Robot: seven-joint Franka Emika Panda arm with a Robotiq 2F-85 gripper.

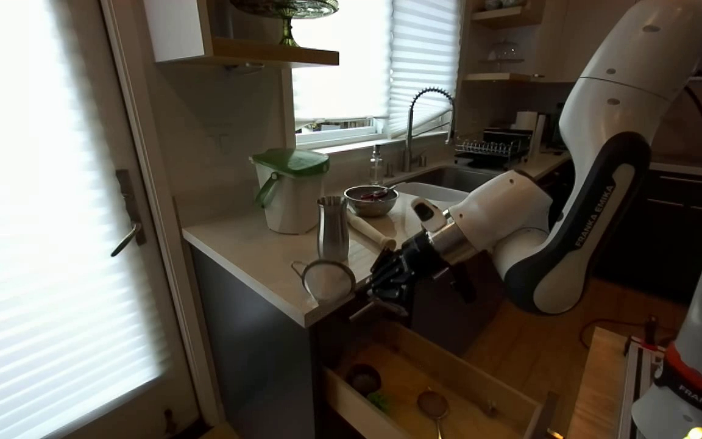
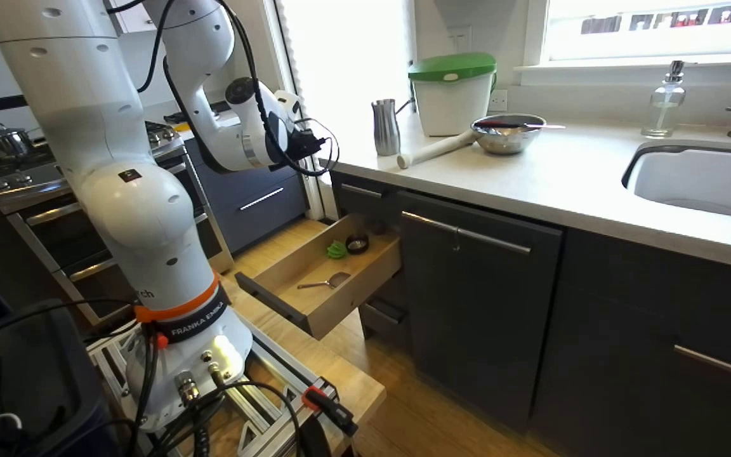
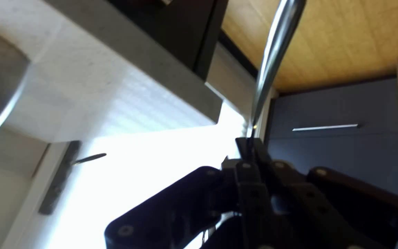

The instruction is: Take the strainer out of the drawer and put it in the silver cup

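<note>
Progress: approx halfway IMO. Done: the strainer (image 1: pixel 329 281) is out of the drawer (image 2: pixel 273 304). Jaws are clenched on its handle (image 3: pixel 277 52); wrist view shows no gap btwn the tips bar the metal. Strainer's mesh end is at the corner of the table (image 1: pixel 253 256), near the silver cup (image 1: pixel 333 235), lower than its mouth and tilted way off level. Can't tell if it touches the table edge.

Not done: strainer isn't in the cup. Cup stands upright, inside not visible. TODO: lift above the cup mouth, swing over, level out, lower, let go, back off.

FYI mesh looks wider than the cup mouth, so it'll prob sit on the rim, not drop in; handle wt could tip it or the cup. Thin handle may also twist in the grip on the way up. White pail w/ green lid (image 1: pixel 290 204) & pale wooden rod (image 2: pixel 438 148) are near the cup, so approach w/ some clearance.

Drawer's pulled open, w/ a dark round bowl (image 1: pixel 364 379), a green item (image 1: pixel 378 400) & a long-handled utensil (image 1: pixel 433 404) inside; ladle or 2nd strainer, can't tell. Don't think any of those matter for this job.
</note>
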